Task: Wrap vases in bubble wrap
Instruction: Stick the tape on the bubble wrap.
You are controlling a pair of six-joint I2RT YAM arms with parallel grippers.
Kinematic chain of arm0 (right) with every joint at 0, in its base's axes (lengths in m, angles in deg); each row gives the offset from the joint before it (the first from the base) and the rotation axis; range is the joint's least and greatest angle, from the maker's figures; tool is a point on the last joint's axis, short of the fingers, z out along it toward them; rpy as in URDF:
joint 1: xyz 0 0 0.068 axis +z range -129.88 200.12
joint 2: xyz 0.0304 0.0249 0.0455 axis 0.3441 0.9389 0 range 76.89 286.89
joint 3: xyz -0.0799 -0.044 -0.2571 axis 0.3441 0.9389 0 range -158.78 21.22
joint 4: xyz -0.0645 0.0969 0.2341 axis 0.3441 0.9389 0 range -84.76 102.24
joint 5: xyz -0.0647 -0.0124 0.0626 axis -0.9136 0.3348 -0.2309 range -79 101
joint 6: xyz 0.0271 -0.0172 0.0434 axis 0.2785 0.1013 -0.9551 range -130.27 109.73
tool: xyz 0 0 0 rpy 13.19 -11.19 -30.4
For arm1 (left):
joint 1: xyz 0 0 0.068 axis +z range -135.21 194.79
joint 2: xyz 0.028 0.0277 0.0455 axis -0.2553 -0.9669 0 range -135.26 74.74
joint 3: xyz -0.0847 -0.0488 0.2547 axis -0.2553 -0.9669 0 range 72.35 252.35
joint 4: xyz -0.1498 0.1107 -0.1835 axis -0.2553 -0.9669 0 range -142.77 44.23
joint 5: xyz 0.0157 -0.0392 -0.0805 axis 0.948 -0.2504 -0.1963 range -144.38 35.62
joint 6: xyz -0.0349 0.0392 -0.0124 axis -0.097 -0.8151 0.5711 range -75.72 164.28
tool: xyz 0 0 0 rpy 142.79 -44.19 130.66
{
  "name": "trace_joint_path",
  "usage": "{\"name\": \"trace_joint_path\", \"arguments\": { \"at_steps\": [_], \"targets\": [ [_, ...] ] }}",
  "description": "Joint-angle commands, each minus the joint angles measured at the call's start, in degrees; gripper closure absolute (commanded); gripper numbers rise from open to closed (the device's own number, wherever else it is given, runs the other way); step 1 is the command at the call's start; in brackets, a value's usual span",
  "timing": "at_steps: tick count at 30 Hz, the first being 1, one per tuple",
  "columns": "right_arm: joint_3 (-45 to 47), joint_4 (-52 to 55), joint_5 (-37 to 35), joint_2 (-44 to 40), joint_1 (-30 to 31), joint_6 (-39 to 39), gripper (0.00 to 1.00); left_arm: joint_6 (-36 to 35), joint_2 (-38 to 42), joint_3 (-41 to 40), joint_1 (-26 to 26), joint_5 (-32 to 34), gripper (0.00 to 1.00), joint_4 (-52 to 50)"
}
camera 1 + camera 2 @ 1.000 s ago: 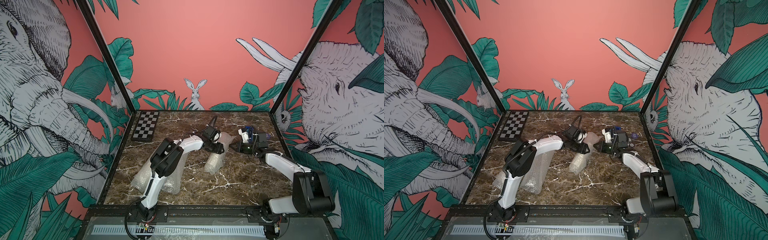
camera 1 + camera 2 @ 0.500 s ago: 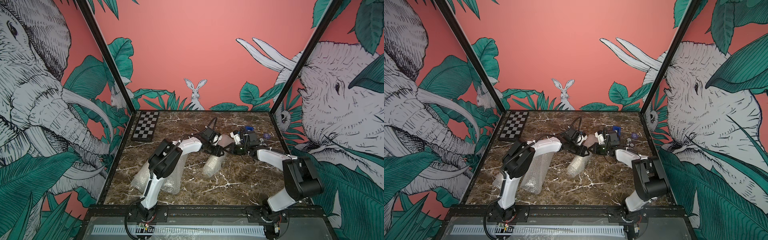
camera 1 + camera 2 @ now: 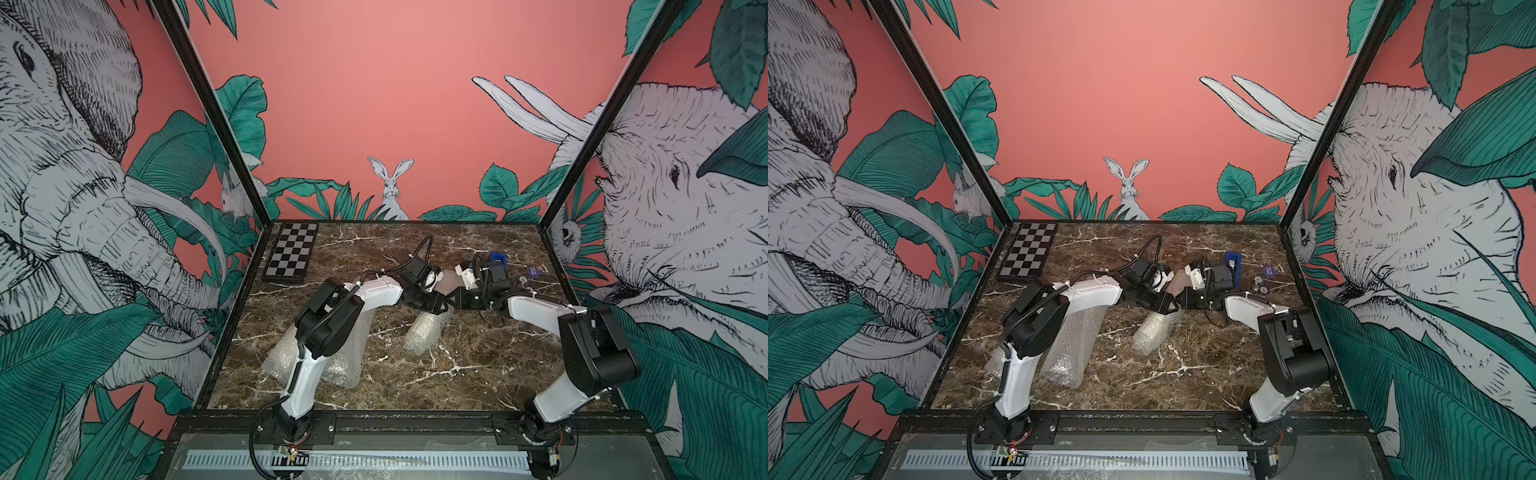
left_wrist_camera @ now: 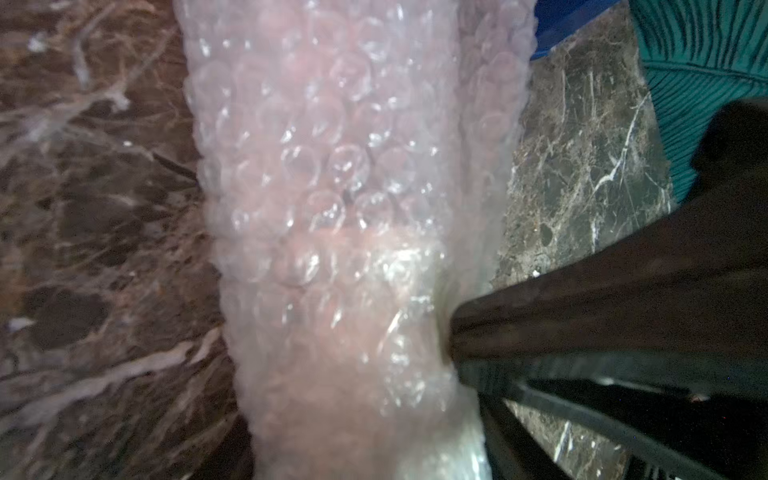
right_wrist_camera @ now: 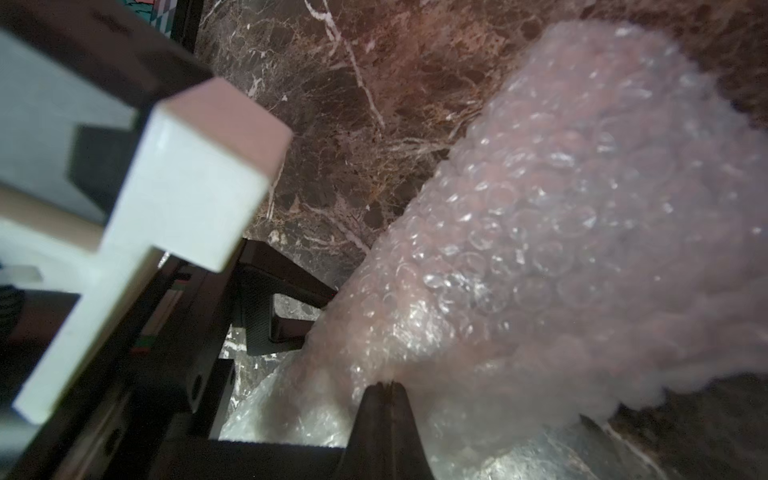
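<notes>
One vase lies tilted mid-table, rolled in bubble wrap (image 3: 426,334) (image 3: 1152,332); only a pinkish shape shows through the wrap (image 4: 332,174) (image 5: 561,216). My left gripper (image 3: 439,305) (image 3: 1168,305) is closed around the upper part of this wrapped vase; its jaws are partly hidden in the left wrist view. My right gripper (image 3: 455,300) (image 3: 1184,301) (image 5: 384,386) meets it from the right, shut, its tips against the wrap. Its dark fingers (image 4: 540,316) press into the wrap's side.
Two more bubble wrap bundles (image 3: 347,353) (image 3: 1071,345) lie front left, partly under the left arm. A chequered board (image 3: 291,253) sits at the back left. A blue tape dispenser (image 3: 497,259) and small round items (image 3: 533,271) are behind the right wrist.
The right gripper has moved down to the wrapped vase beside the left gripper, and the right arm's elbow has swung forward. The left arm has stayed put.
</notes>
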Motion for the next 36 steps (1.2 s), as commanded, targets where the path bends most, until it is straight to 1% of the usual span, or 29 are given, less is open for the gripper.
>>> {"name": "trace_joint_path", "arguments": {
  "at_steps": [1, 7, 12, 15, 18, 23, 29, 31, 36],
  "targets": [
    [0.13, 1.59, -7.99, 0.07, 0.94, 2.82, 1.00, -1.61, 3.00, -1.86, -1.27, -2.38, 0.61, -3.23],
    [-0.61, 2.67, -10.46, -0.75, 2.26, 4.26, 1.00, -1.38, 3.72, -3.01, -1.28, -1.81, 0.63, -2.64],
    [-1.10, 4.03, -16.08, -4.10, 4.98, 5.49, 0.98, -0.74, 4.37, -4.16, -1.31, -1.36, 0.65, -1.39],
    [-1.06, 4.57, -20.01, -5.46, 6.77, 6.40, 0.94, -0.31, 4.64, -4.84, -1.23, -1.04, 0.66, -0.74],
    [-1.08, 4.93, -22.12, -6.16, 8.04, 7.01, 0.92, -0.16, 4.64, -5.02, -1.19, -0.74, 0.67, -0.48],
    [-1.37, 4.93, -24.13, -6.38, 9.75, 8.34, 0.89, 0.47, 4.90, -5.46, -1.20, -0.23, 0.68, 0.31],
    [-0.81, 2.53, -22.78, -6.13, 9.87, 6.79, 0.85, 0.94, 5.07, -6.25, -1.20, -0.58, 0.69, 1.16],
    [-0.90, 2.11, -23.15, -6.10, 9.82, 6.54, 0.80, 0.85, 5.15, -6.56, -1.21, -0.66, 0.70, 1.31],
    [-1.07, 1.16, -24.14, -5.43, 9.82, 6.34, 0.75, 0.73, 5.68, -7.19, -1.24, -0.75, 0.70, 1.55]
  ]
}}
